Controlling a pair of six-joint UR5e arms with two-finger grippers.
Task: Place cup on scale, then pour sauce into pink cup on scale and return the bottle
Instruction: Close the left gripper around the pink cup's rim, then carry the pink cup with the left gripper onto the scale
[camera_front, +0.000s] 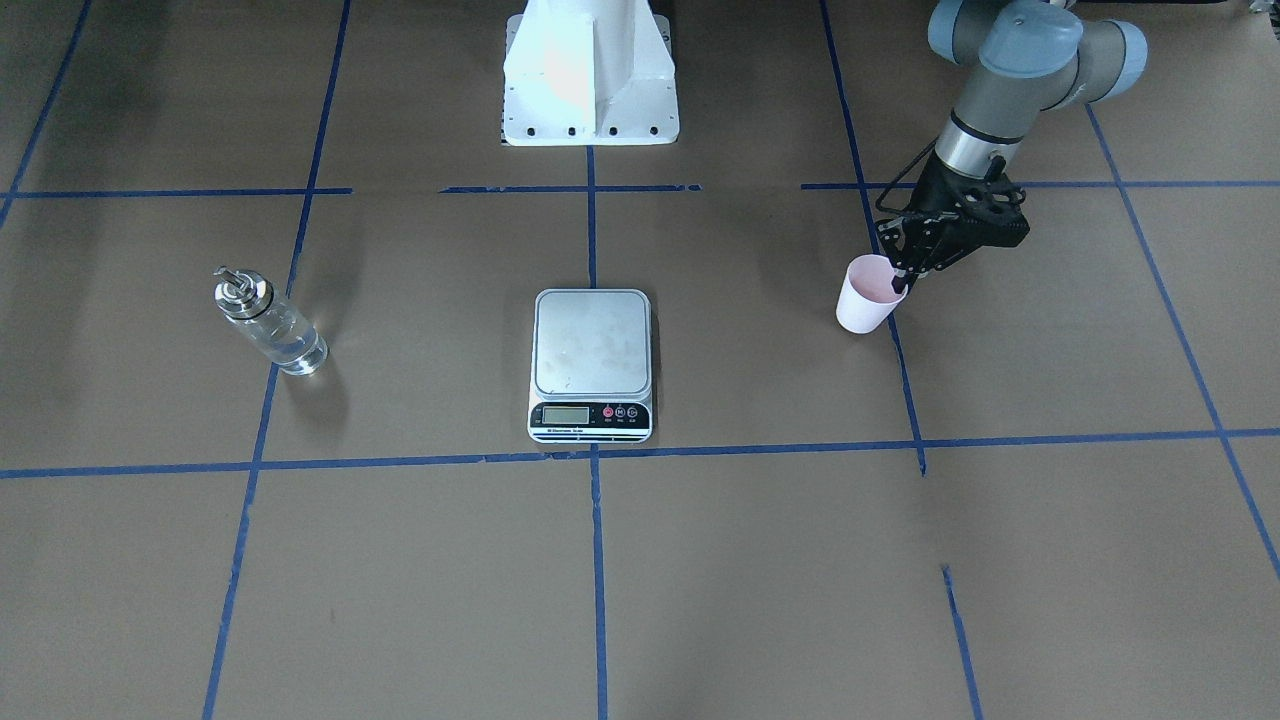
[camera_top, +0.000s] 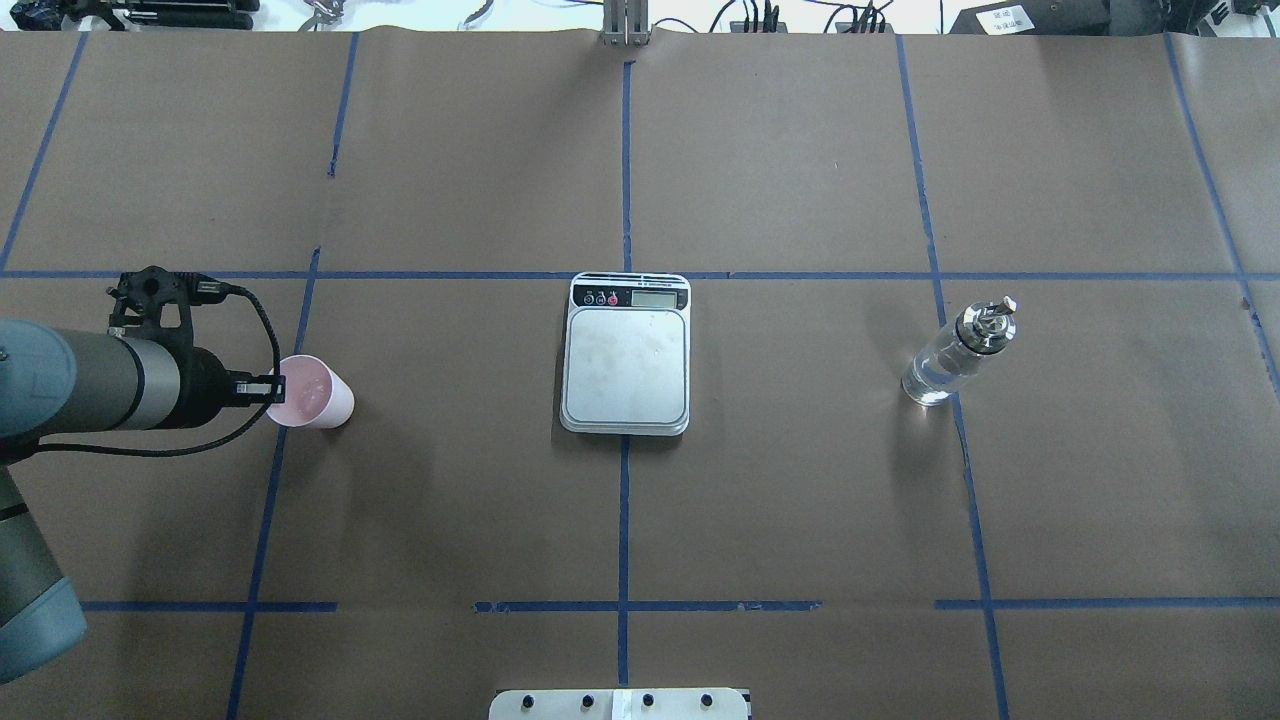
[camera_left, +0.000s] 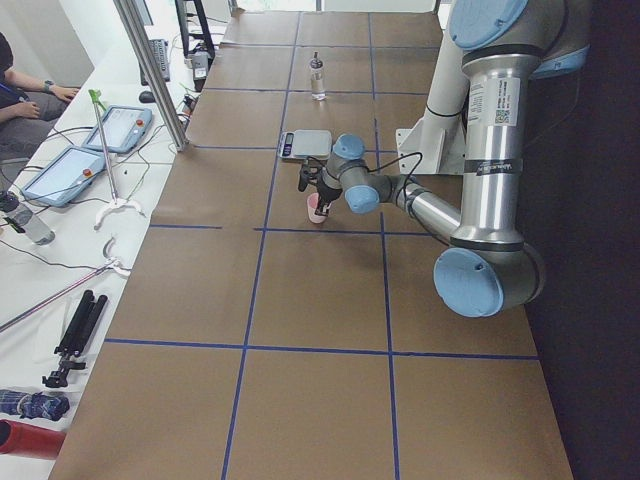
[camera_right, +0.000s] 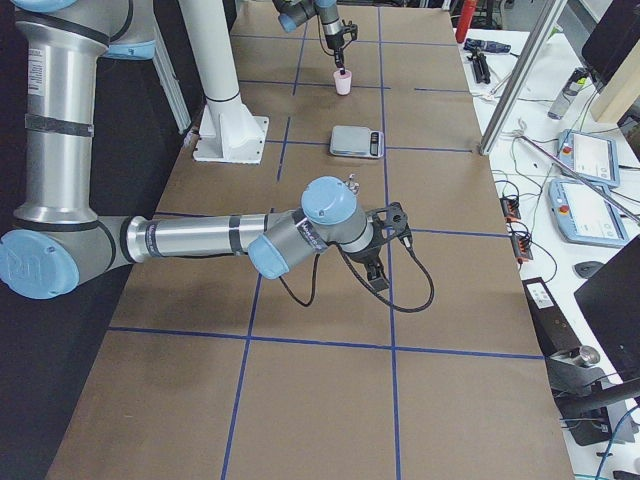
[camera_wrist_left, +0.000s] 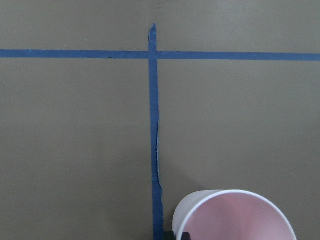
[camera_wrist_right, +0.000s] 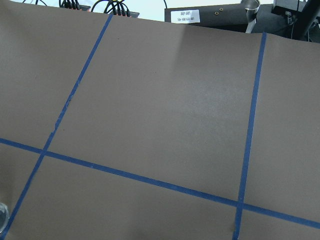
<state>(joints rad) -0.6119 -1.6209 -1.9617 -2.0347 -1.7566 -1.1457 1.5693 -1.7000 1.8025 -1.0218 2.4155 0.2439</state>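
Brown paper gridded with blue tape (camera_top: 625, 150) covers our bench (camera_top: 800, 500). The left gripper (camera_top: 272, 386) pinches the pink cup (camera_top: 318, 400) by its rim, left of the scale (camera_top: 626, 365). The bottle (camera_top: 950, 355) stands to the right. The right gripper (camera_right: 380, 283) stands open, high above the table.

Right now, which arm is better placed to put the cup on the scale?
The left. The left gripper is at the rim of the cup, both on one side of the scale. The right gripper is beyond the scale, by the bottle.
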